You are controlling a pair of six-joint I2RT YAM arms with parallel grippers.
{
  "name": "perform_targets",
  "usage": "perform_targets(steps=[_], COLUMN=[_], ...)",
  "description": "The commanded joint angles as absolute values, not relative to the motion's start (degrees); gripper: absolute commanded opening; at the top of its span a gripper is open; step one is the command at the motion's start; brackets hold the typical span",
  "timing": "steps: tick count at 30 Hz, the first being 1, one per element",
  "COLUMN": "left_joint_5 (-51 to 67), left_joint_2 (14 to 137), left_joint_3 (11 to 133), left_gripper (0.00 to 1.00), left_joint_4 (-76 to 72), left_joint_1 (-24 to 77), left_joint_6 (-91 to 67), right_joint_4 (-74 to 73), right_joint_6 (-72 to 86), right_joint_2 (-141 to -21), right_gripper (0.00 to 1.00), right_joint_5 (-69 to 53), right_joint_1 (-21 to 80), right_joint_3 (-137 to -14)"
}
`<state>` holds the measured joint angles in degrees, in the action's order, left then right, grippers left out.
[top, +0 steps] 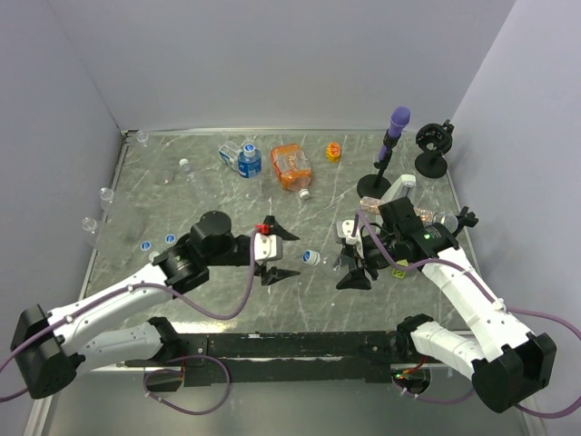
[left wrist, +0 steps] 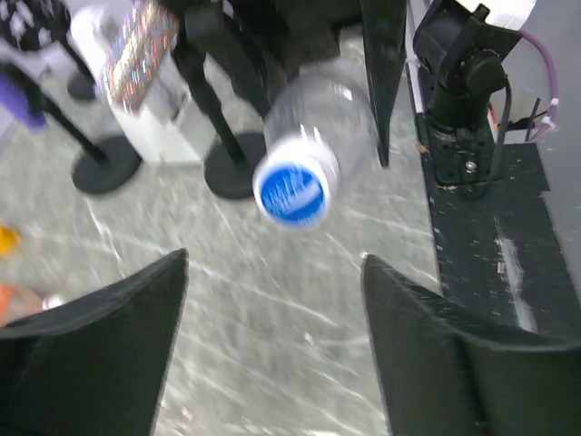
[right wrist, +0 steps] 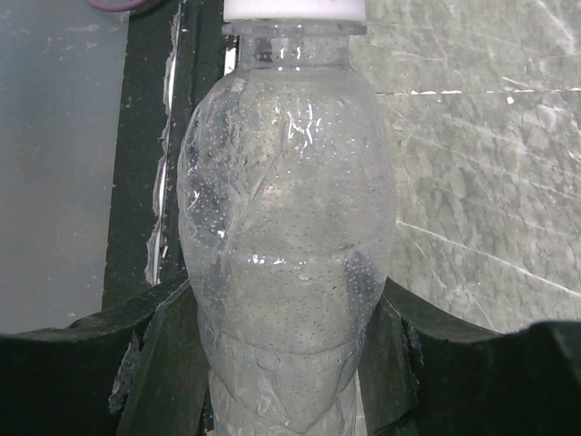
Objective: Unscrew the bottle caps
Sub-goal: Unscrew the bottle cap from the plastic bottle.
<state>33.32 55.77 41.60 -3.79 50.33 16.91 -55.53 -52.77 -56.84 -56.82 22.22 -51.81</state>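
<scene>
our right gripper (right wrist: 286, 313) clamps the clear bottle (right wrist: 286, 182) over the desk (right wrist: 490, 182), its blue-topped cap (left wrist: 292, 191) facing our released left gripper (left wrist: 272, 263), so we should centre those jaws round it before closing and twisting.

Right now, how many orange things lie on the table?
2: an orange bottle on its side at the far middle, and a small orange round piece just right of it. More may be hidden.
</scene>
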Motion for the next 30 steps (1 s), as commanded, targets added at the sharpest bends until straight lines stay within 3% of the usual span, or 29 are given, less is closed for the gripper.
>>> perform_targets(steps=[1, 3, 8, 16, 21, 30], left_joint_5=[40.2, 42.2, 44.4, 48.3, 50.2, 51.1], left_joint_2=[59.8, 61.1, 62.8, 64.4, 64.8, 64.2], left_joint_3=[47.3, 48.5, 50.0, 50.9, 50.9, 50.1], left_gripper=[0.72, 0.64, 0.55, 0.52, 0.43, 0.44], left_joint_4=[-8.0, -7.7, -6.6, -6.3, -8.3, -11.3], left_joint_1=[50.2, 50.2, 50.1, 50.2, 50.2, 50.2], left_joint_6=[23.2, 23.3, 23.4, 21.3, 17.9, 12.2], right_joint_4=[-55.0, -54.9, -54.8, -54.7, -54.6, -54.7], right_joint_6=[-54.3, -54.2, -54.2, -54.1, -54.1, -54.1], right_joint_2=[-55.9, -55.6, -55.3, -55.1, -55.2, -55.5], right_gripper=[0.17, 0.17, 0.17, 0.17, 0.17, 0.17], right_joint_5=[-58.5, -58.4, -58.5, -58.4, -58.4, -58.4], right_joint_1=[22.1, 22.1, 22.1, 22.0, 22.1, 22.1], right_joint_3=[-51.6, -51.3, -51.2, -51.1, -51.0, -51.3])
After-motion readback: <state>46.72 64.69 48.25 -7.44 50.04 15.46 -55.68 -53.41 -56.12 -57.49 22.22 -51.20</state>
